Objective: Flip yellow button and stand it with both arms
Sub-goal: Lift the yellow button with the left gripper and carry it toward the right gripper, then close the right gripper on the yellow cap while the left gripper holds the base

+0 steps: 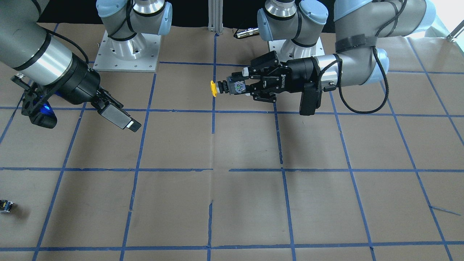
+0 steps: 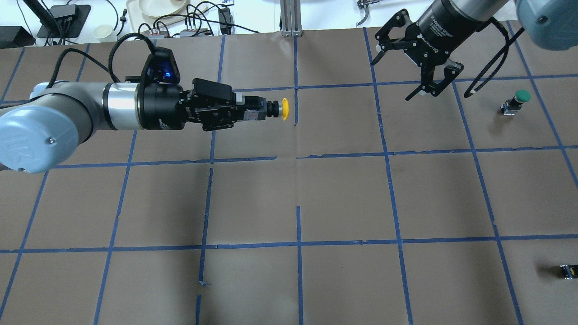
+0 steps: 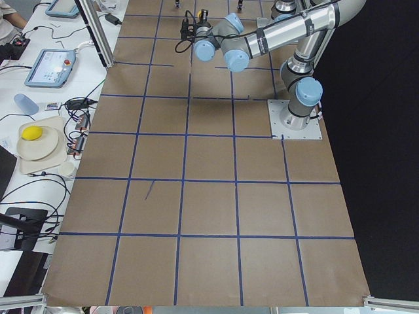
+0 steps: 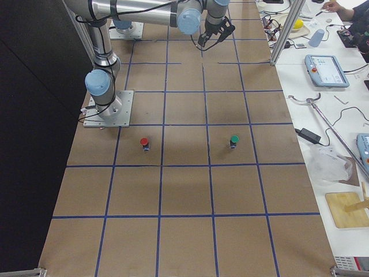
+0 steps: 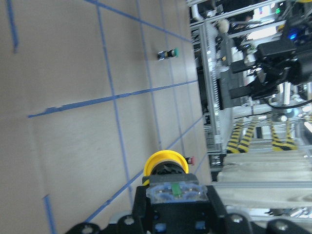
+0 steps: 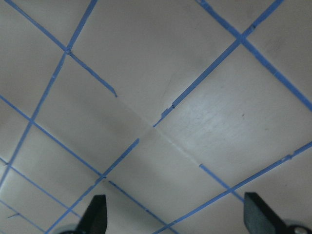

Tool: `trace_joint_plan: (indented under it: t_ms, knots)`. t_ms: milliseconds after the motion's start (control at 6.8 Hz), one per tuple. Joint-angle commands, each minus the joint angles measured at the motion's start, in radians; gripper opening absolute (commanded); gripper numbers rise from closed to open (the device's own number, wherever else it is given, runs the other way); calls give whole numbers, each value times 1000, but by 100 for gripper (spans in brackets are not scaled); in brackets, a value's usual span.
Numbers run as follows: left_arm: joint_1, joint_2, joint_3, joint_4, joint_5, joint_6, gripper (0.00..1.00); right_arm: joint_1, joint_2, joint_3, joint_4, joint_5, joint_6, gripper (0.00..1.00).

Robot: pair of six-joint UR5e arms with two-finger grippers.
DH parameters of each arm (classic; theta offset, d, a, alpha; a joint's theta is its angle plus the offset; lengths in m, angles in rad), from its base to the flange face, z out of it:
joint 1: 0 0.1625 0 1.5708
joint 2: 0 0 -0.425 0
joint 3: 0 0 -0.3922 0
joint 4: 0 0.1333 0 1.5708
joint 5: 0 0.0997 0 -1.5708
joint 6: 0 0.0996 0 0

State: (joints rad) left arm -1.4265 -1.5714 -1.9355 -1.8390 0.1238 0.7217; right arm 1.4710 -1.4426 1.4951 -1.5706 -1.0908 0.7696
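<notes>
While left gripper [image 2: 253,110] clamps yellow button [image 2: 273,109] by its body, sideways in mid-air, cap outward, right gripper [image 2: 393,74] hangs wide open, empty, well apart; handover step, right likely must approach the cap.

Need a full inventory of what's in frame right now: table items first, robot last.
yellow button: 1, yellow cap, black-grey body, held sideways above the table
green button: 1, green cap, on the table, robot's right side
red button: 1, red cap, on the table near the right arm's base
table: 1, brown, blue tape grid
left end effector: 1, black, shut on the yellow button
right end effector: 1, black, open, empty
</notes>
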Motion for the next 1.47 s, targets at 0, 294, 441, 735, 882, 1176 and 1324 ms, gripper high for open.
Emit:
trace_joint_plan:
  t_ms: [0, 294, 441, 735, 882, 1176, 1324]
  knots:
    - [-69, 1, -25, -3, -215, -65, 13, 0, -16, -1, -5, 156, 222, 100]
    - [-95, -4, -52, 1, -254, -65, 13, 21, -70, 5, -3, 216, 336, 100]
    - [-109, -5, -53, 1, -268, -65, 13, 43, -81, 7, -6, 268, 385, 100]
    - [-120, -9, -52, 3, -297, -67, 13, 90, -68, 10, -25, 262, 399, 100]
    - [-124, -6, -53, 1, -299, -67, 13, 88, -76, 11, -13, 261, 399, 100]
    - [-124, -6, -53, 1, -299, -67, 13, 91, -79, 11, 24, 253, 399, 100]
    - [-124, -1, -53, 1, -299, -67, 13, 89, -82, 10, 47, 252, 399, 100]
